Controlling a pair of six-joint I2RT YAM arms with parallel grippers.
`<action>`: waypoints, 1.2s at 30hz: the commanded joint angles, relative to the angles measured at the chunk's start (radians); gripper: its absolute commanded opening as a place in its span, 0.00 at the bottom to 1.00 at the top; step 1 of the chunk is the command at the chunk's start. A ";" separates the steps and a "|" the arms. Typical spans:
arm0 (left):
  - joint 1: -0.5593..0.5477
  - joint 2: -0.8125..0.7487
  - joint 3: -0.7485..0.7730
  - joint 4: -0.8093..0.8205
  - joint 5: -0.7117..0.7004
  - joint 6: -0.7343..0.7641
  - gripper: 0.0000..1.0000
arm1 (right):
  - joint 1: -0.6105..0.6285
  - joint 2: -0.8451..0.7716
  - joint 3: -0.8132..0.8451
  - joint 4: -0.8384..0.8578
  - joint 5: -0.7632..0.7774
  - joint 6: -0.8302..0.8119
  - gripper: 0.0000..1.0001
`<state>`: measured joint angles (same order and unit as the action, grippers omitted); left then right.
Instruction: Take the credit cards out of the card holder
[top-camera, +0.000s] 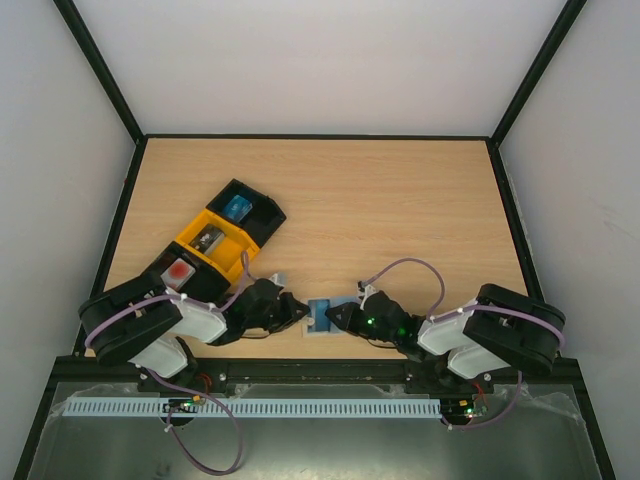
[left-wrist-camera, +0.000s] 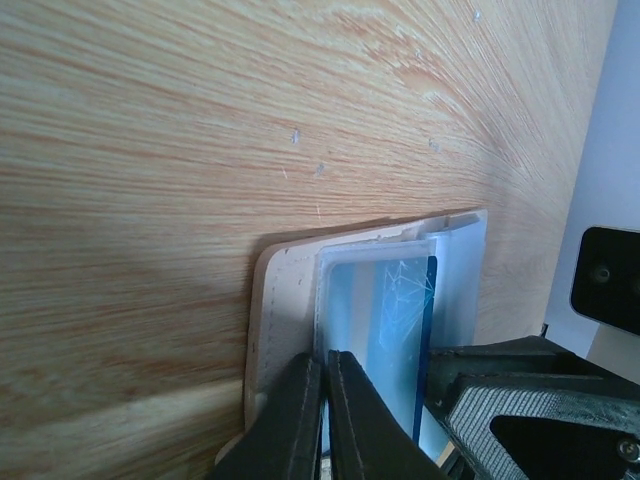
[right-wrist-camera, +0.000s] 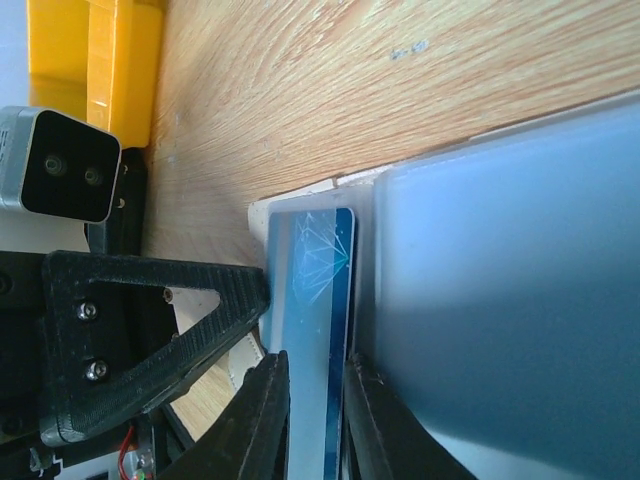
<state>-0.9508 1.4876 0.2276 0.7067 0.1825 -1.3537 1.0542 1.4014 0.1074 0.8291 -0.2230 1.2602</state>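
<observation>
Pinching tightly, jaws together, our left gripper holds the edge of the card holder; our right gripper is closing on the blue credit card sticking from its pocket. The holder lies between them, card end toward our right.

left fingers pressed together | right fingers narrowly apart
</observation>
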 joint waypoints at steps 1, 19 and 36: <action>-0.042 0.052 -0.027 -0.077 0.053 -0.017 0.07 | 0.007 -0.017 0.009 0.038 0.021 0.006 0.16; -0.057 0.051 -0.029 -0.102 0.018 -0.029 0.12 | 0.006 -0.086 0.004 -0.146 0.096 -0.109 0.02; -0.056 0.067 -0.029 -0.099 0.015 -0.021 0.09 | 0.006 -0.246 -0.005 -0.262 0.082 -0.130 0.09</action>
<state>-0.9871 1.5173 0.2283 0.7536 0.1593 -1.3808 1.0546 1.1671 0.0830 0.5838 -0.1200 1.1389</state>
